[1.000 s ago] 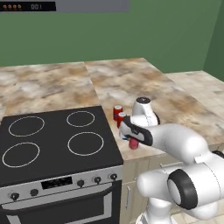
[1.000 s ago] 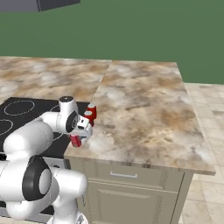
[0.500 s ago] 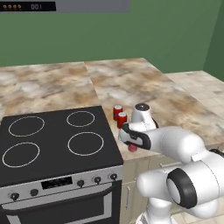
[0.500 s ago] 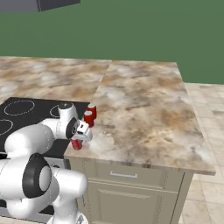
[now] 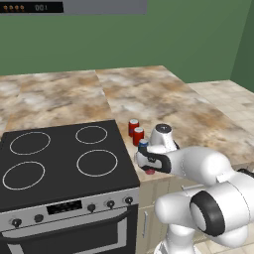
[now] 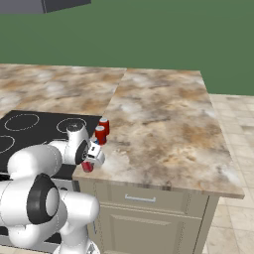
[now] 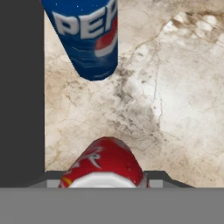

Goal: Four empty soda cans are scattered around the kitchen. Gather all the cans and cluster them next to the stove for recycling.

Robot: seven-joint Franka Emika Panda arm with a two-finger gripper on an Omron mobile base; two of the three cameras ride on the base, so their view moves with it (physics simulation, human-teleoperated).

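My gripper is shut on a red soda can, holding it low at the counter's front edge, just right of the stove. The hand view has this can at the bottom, with a blue Pepsi can standing ahead of it. Two more red soda cans stand close together beside the stove's right edge, behind the Pepsi can. From the right base view, the held can hangs under the gripper, with the two red cans beyond it.
The marble counter stretches wide to the right and back of the cans. The stove's black glass edge runs along the left of the hand view. Cabinet drawers sit below the counter's front edge.
The gripper has sunk a little toward the counter with the red can still in it. The other cans have stayed put.
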